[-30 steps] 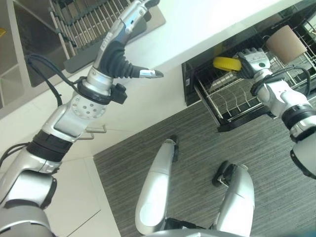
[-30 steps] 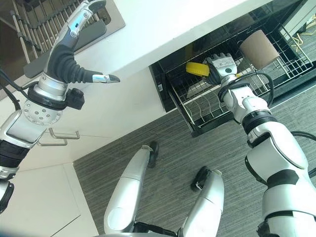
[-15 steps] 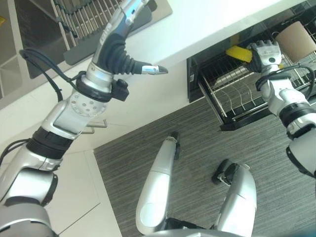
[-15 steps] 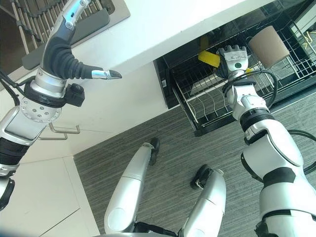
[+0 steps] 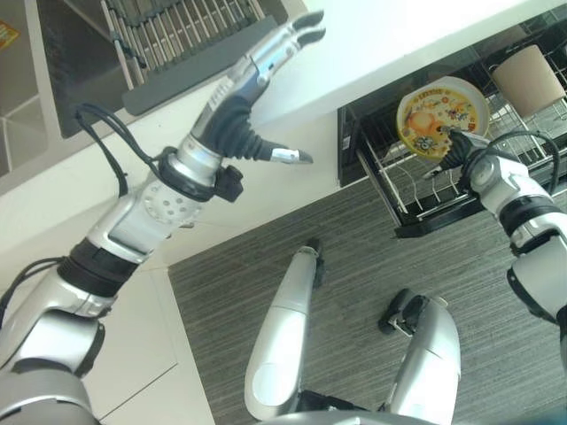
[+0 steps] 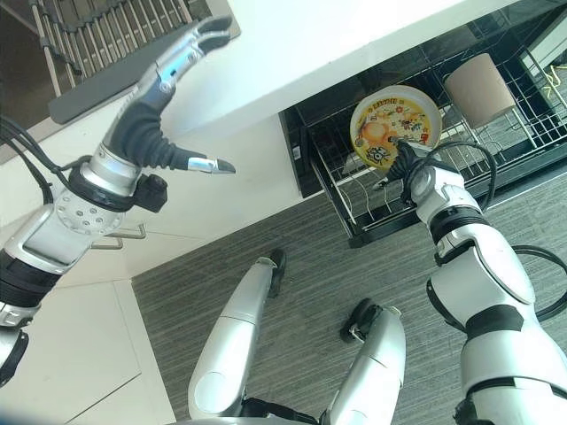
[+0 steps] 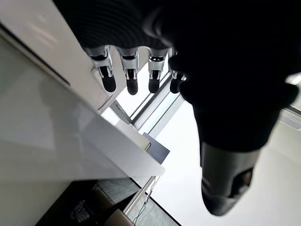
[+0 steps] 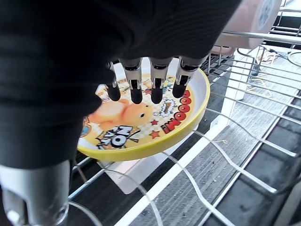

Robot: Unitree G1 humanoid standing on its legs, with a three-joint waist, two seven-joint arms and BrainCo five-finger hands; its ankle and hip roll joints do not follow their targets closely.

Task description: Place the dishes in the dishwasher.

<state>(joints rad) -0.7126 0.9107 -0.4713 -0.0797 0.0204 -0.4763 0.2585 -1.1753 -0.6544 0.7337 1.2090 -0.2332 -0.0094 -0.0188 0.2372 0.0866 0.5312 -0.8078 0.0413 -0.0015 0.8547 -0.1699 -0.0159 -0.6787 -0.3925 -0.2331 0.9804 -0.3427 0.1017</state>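
A yellow plate (image 5: 441,115) with a cartoon print stands tilted over the wire tines of the pulled-out dishwasher rack (image 5: 416,190), its printed face turned toward me. My right hand (image 6: 405,159) is at the plate's lower edge. In the right wrist view its fingers (image 8: 157,82) lie across the plate's (image 8: 155,122) face and the thumb (image 8: 35,197) sits by the rim, not gripping it. My left hand (image 5: 257,75) is raised above the white counter (image 5: 399,35) with straight, spread fingers (image 7: 127,80) and holds nothing.
A tan cup (image 5: 529,80) lies on its side in the rack just right of the plate. A dish drying rack with a grey edge lies over the sink beyond my left hand. A cabinet handle (image 6: 115,237) sticks out below the counter.
My right hand has turned the plate from edge-on to facing me and brought it down onto the rack's tines. My left hand has moved only slightly over the counter.
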